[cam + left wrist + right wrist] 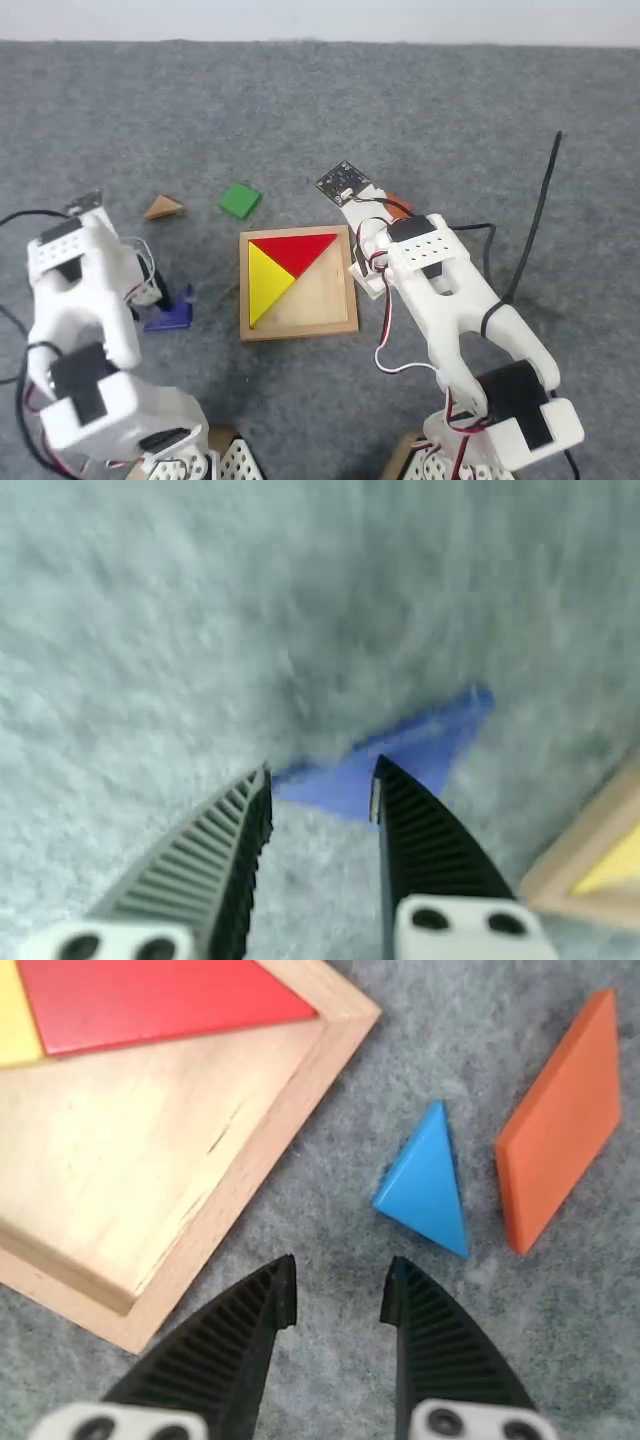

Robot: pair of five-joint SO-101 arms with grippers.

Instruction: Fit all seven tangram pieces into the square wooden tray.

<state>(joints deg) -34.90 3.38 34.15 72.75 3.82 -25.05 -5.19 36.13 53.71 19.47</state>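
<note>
High view: the grey table (pixel 450 120) carries the square wooden tray (pixel 300 332) between the two arms. The red triangle (pixel 298 252) and yellow triangle (pixel 265 282) are already seated, so by my count that's two in and five to go. The orange parallelogram (pixel 560 1120) lies ahead of the right fingers (pixel 440 1350), its long axis running away from them. The left fingers (pixel 230 850) are apart, with a corner of the dark blue piece (pixel 400 760) between their tips and its long edge slanting away. The green square (pixel 239 199) waits well beyond them. The right fingers are apart and empty. The light blue triangle (pixel 425 1182) sits just ahead of them, its long edge alongside the parallelogram. The tan triangle (pixel 163 207) lies near the green square.
</note>
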